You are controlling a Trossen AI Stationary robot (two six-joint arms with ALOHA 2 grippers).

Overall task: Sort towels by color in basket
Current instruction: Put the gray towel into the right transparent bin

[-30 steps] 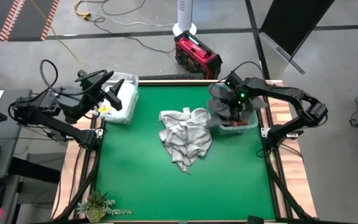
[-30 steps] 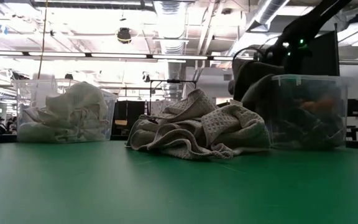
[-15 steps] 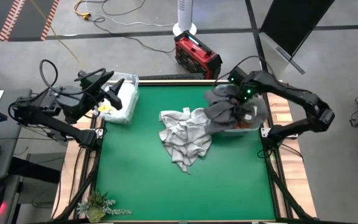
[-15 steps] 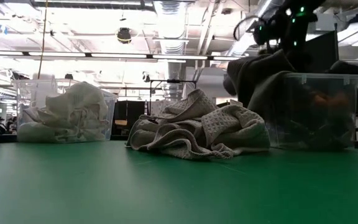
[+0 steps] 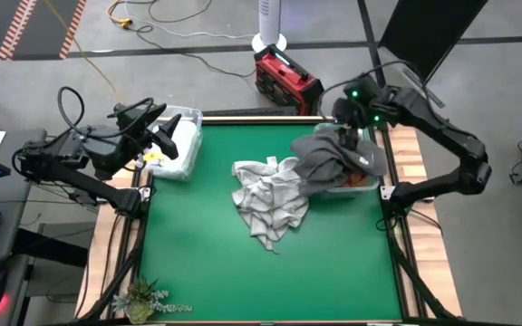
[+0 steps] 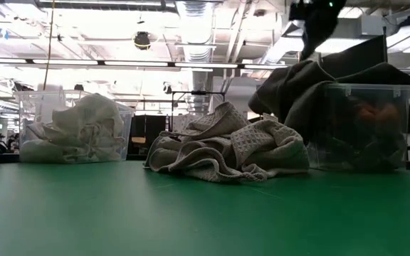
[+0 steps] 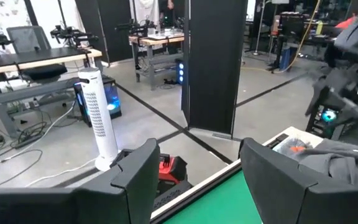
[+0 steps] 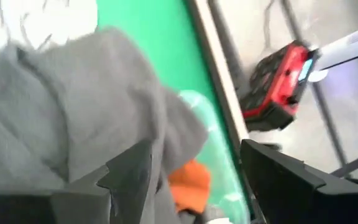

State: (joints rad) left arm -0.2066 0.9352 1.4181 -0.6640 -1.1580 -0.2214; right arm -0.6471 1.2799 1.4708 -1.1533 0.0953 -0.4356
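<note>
The right pincer [image 5: 350, 125] hangs above the far right corner of the green bench [image 5: 207, 254], over the clear bin [image 6: 365, 128] that stands at the bench's right edge; its dark fingers [image 8: 129, 177] stand apart, with nothing between them. A dark grey towel [image 5: 329, 161] is draped over that bin's rim, part of it inside and part spilling down the side facing the bench's middle, and a rust orange towel [image 8: 188, 183] shows inside the bin beneath it. Just beside the bin, near the middle of the bench, a crumpled heap of light grey and checked towels [image 5: 270, 199] lies in a mound, its edge touching the hanging dark cloth. At the far left corner a second clear bin [image 6: 70, 128] holds white towels [image 6: 84, 131]. The left pincer [image 5: 157, 136] hovers near that bin's edge, its fingers [image 7: 135, 177] apart and holding nothing. A red and black case [image 5: 286, 80] sits on the floor beyond the bench, next to a white tower fan [image 7: 101, 118].
</note>
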